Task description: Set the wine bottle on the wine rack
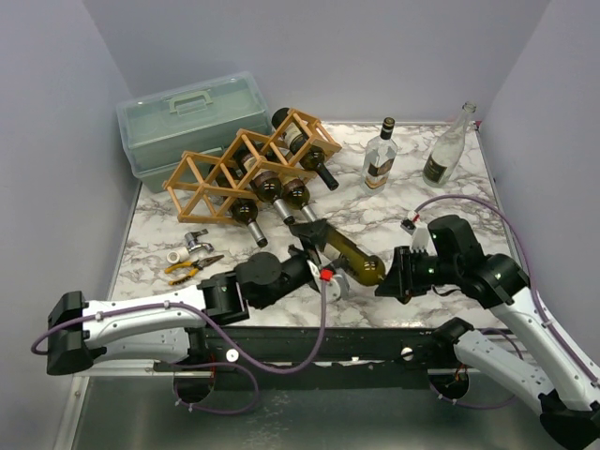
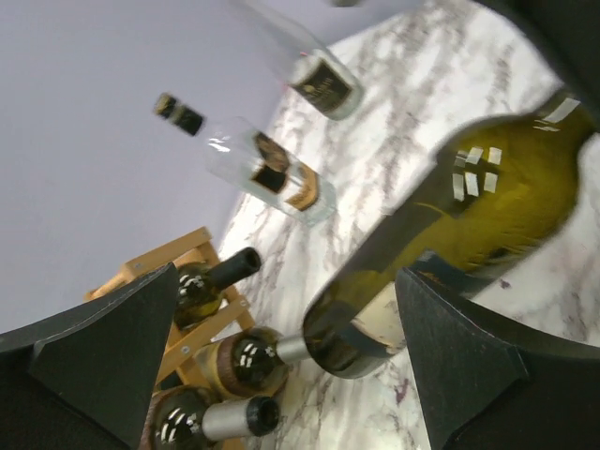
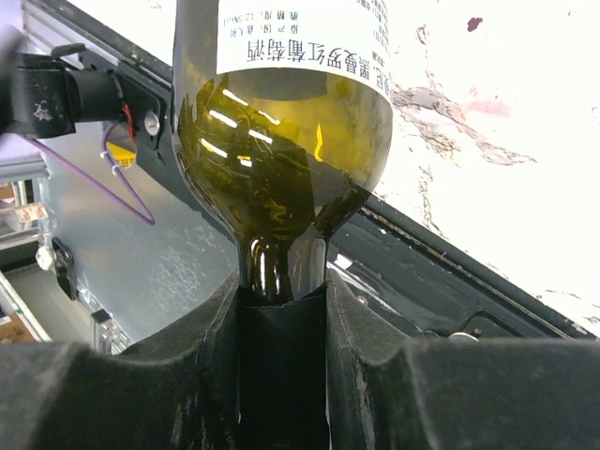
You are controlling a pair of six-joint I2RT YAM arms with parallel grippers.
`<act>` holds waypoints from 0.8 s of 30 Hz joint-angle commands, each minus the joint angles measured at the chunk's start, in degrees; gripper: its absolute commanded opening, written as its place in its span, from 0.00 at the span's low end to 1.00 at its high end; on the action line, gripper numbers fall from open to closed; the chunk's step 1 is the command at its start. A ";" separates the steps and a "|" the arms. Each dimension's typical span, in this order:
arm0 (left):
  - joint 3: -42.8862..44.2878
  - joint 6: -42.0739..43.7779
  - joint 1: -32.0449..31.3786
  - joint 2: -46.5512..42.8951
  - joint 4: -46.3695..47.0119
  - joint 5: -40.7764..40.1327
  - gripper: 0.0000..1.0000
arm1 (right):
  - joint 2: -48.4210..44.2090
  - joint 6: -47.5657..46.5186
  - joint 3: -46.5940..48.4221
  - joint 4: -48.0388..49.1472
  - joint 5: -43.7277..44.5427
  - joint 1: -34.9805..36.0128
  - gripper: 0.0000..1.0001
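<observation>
An olive-green wine bottle point(image 1: 354, 256) is held in the air above the table's front middle. My right gripper point(image 1: 392, 277) is shut on its neck, which the right wrist view shows clamped between the fingers point(image 3: 281, 291), with the bottle's shoulder and white label point(image 3: 281, 122) beyond. My left gripper point(image 1: 319, 253) is open, its two fingers wide apart on either side of the bottle's base end point(image 2: 361, 333), which lies close to the right finger point(image 2: 459, 356). The wooden lattice wine rack point(image 1: 239, 169) stands at the back left and holds several bottles point(image 2: 239, 361), necks pointing at me.
A pale green plastic toolbox point(image 1: 187, 120) sits behind the rack. Two clear bottles point(image 1: 380, 159) point(image 1: 448, 145) stand at the back right. Yellow-handled pliers point(image 1: 192, 269), a white tape roll point(image 1: 175, 255) and a small metal part point(image 1: 195, 240) lie at the front left.
</observation>
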 commanded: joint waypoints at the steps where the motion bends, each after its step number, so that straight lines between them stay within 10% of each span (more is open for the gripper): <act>1: 4.38 -8.59 5.31 -6.51 3.60 2.29 0.99 | -3.04 0.93 2.72 9.07 -2.40 0.14 0.01; 13: 18.27 -11.63 12.74 -7.87 6.30 -19.06 0.99 | 6.66 1.60 12.64 18.11 -14.45 0.16 0.01; 24: 19.42 -7.94 13.71 -5.83 6.96 -21.01 0.99 | 13.82 18.49 3.69 49.07 -18.96 6.44 0.01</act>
